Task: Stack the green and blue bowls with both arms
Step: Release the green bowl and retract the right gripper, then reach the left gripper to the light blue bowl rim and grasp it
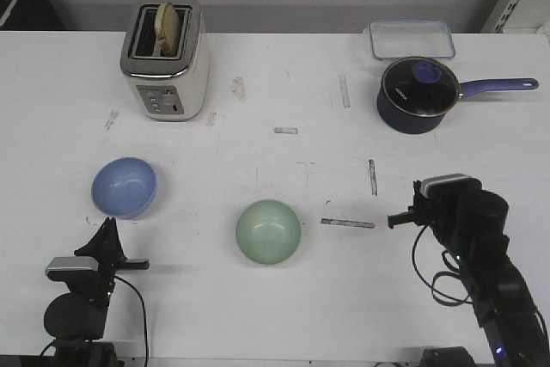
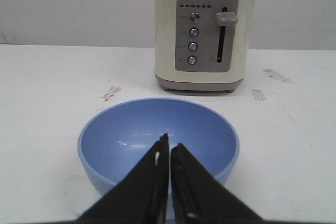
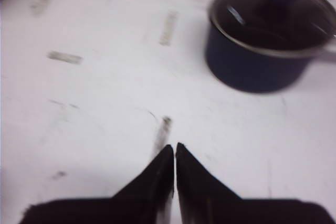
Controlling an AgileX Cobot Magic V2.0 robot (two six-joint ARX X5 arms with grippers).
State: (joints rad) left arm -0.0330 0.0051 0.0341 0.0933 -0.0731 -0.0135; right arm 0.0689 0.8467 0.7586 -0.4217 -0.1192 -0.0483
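The blue bowl (image 1: 125, 186) sits upright on the white table at the left. The green bowl (image 1: 269, 230) sits upright near the middle front. My left gripper (image 1: 108, 223) is shut and empty, just in front of the blue bowl and pointing at it. In the left wrist view the shut left gripper (image 2: 169, 146) shows against the blue bowl (image 2: 126, 135). My right gripper (image 1: 395, 220) is shut and empty over bare table, well to the right of the green bowl. In the right wrist view the right gripper (image 3: 174, 148) hovers over the table.
A cream toaster (image 1: 165, 58) with bread stands at the back left, behind the blue bowl (image 2: 206, 30). A dark blue saucepan (image 1: 418, 95) with a glass lid sits at the back right (image 3: 265, 38). A clear plastic container (image 1: 412, 39) lies behind it.
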